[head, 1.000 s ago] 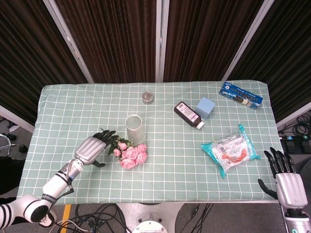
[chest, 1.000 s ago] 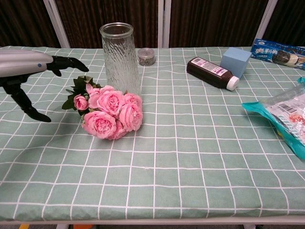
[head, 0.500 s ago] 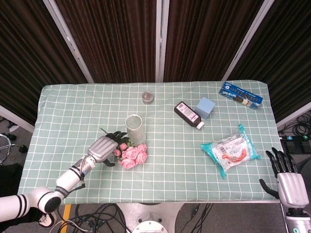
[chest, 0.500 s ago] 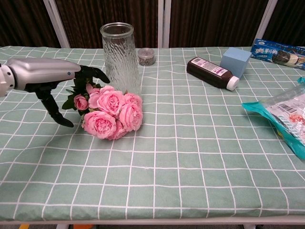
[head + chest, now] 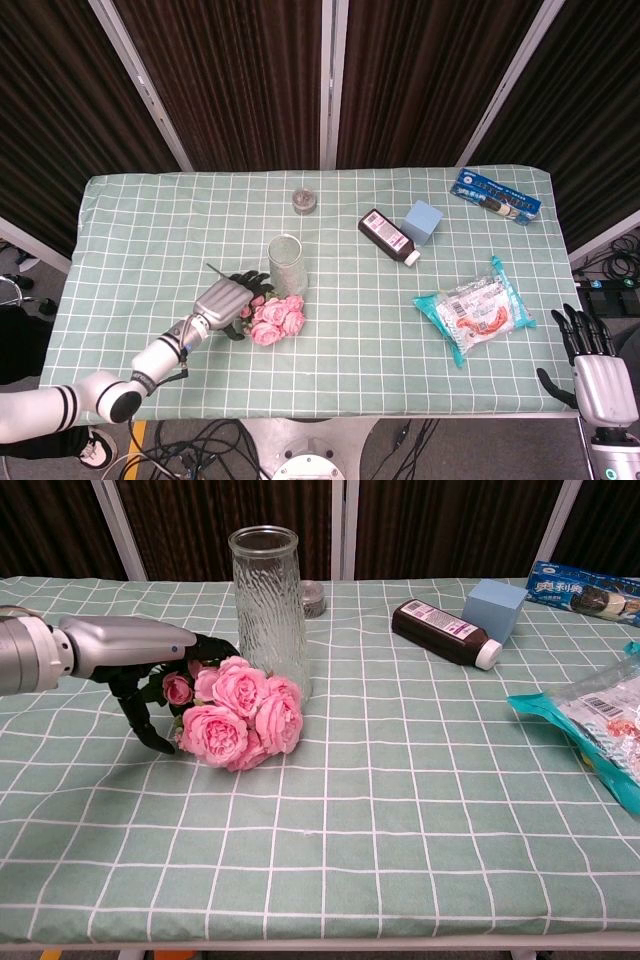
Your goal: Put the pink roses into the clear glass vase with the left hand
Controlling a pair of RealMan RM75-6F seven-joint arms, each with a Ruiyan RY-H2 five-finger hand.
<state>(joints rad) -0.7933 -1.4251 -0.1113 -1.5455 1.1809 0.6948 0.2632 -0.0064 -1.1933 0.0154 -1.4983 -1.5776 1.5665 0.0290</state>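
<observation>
Left hand (image 5: 135,650) advanced, fingers (image 5: 150,730) now hiding pink roses (image 5: 235,715) stems

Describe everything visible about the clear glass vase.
The clear glass vase is a tall cylinder with rippled, textured walls and an open round mouth. It stands upright and looks empty on the green checked tablecloth, left of centre. The bunch of pink roses lies against its base on the near side, and the left hand reaches around the stems beside it. A small round tin sits behind.
</observation>
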